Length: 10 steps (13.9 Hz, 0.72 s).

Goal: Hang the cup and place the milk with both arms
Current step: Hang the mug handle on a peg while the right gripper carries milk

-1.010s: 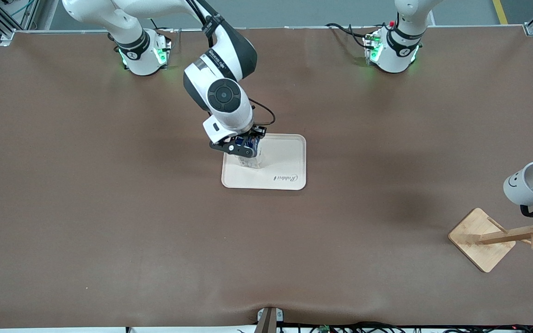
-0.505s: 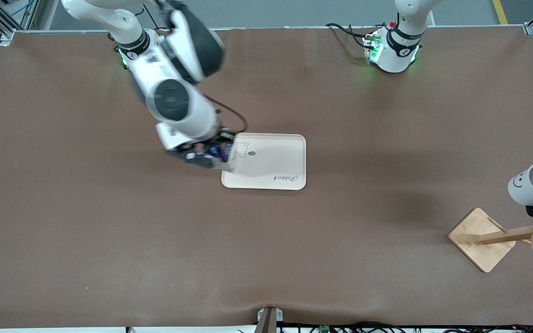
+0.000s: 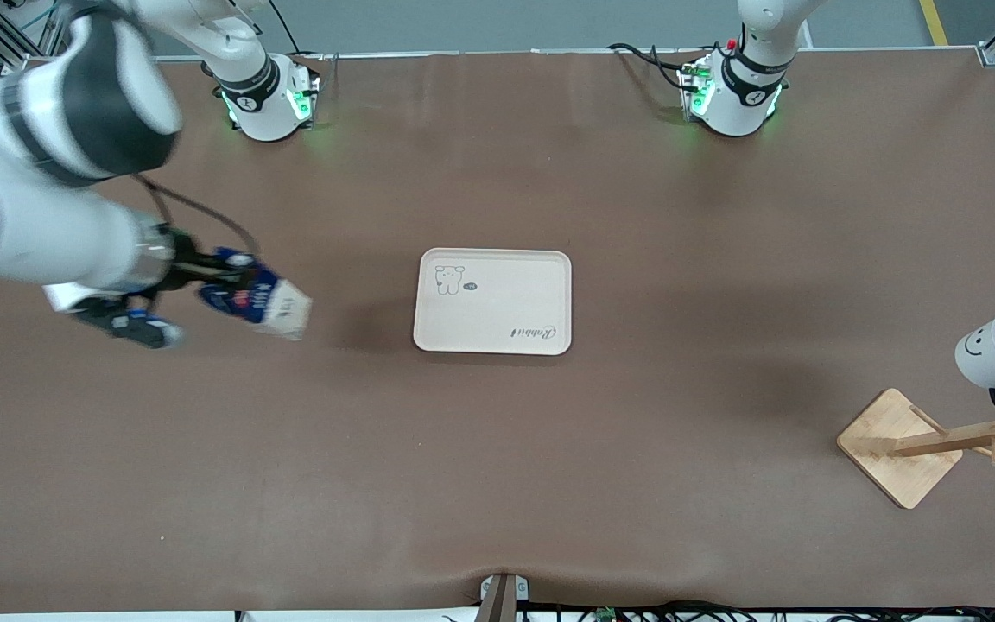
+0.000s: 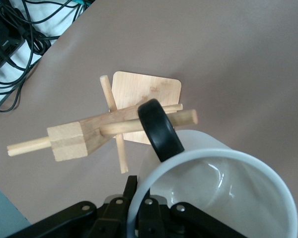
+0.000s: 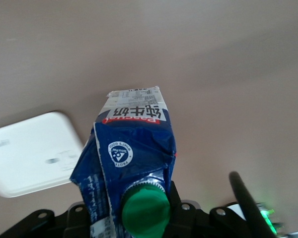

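The right gripper carries the milk off the tray to the frame's left (tilted now), leaving the tray bare. The cup seems slightly lower over the rack.

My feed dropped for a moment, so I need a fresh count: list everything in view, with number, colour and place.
White mug with black loop handle and smiley face: one, held over the rack's pegs.
Dark-blue gable-top milk carton with green cap: one, tilted, held over bare table toward the right arm's end.
Cream rectangular tray: one, mid-table, nothing on it.
Wooden peg rack on square base: one, toward the left arm's end.
Brown table: one.
Left gripper: black, shut on the mug.
Right gripper: black, shut on the carton.
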Each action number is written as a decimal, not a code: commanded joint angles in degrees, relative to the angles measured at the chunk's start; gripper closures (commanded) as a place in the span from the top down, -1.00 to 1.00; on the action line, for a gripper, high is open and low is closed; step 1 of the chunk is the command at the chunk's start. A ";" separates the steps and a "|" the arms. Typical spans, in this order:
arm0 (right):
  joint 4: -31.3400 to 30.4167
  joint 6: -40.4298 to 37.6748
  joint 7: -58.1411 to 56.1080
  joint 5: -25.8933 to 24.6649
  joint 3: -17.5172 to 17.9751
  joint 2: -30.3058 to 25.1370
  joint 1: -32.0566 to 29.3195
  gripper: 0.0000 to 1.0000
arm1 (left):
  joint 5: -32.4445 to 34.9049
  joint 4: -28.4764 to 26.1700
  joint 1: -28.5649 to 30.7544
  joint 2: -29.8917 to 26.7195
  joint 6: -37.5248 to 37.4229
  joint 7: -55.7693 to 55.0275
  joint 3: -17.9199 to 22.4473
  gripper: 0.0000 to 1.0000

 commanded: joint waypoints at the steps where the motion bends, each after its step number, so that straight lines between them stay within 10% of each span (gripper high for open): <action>1: -10.18 3.51 -6.36 -3.30 1.34 -4.02 -6.44 -1.00 | -1.24 0.24 0.60 0.41 0.85 0.64 -0.65 0.99; 10: -26.81 21.27 -27.65 -7.79 1.34 -3.58 -19.74 -1.00 | -8.28 0.15 0.60 -3.27 -3.45 -9.35 -0.91 1.00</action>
